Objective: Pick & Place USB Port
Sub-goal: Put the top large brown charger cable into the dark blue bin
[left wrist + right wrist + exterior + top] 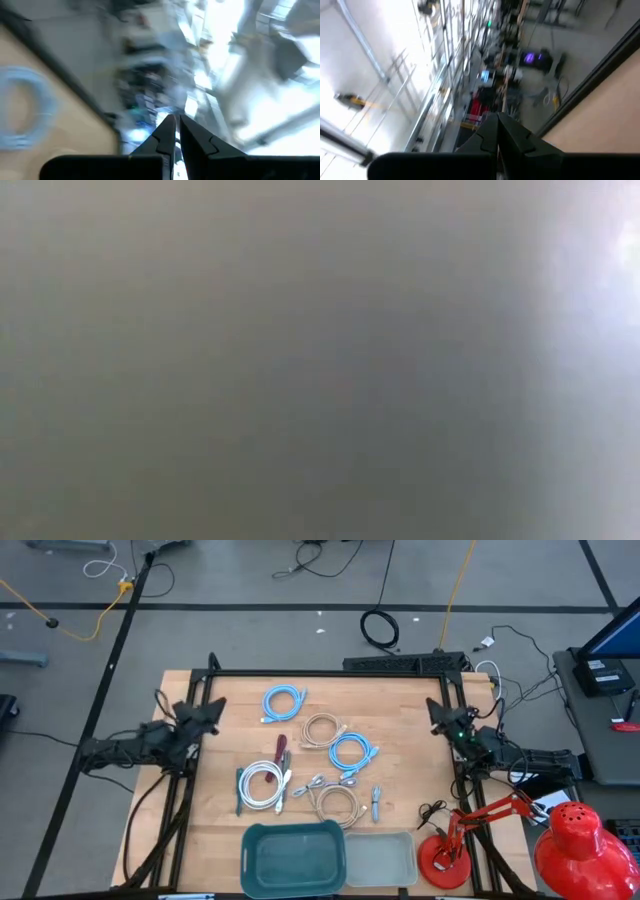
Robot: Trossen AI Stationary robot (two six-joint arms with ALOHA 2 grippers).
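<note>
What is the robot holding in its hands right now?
Nothing. The left hand and right hand are both shut and empty; the cables lie untouched on the table.

Left arm (135, 748), left of frame in the high view: matte black, chunky jointed segments, angular black wrist block ending in a dark two-finger gripper (208, 713). Right arm (520, 758), right of frame: same black build, thin dark cables running along the links, small green indicator light (459, 735) near the wrist, gripper (440, 713) dark and angular. Wrist views: each pair of fingers (172, 135) (496, 131) is black, wedge-shaped, tapering to a point, rising from a broad flat black bar across the lower frame.
</note>
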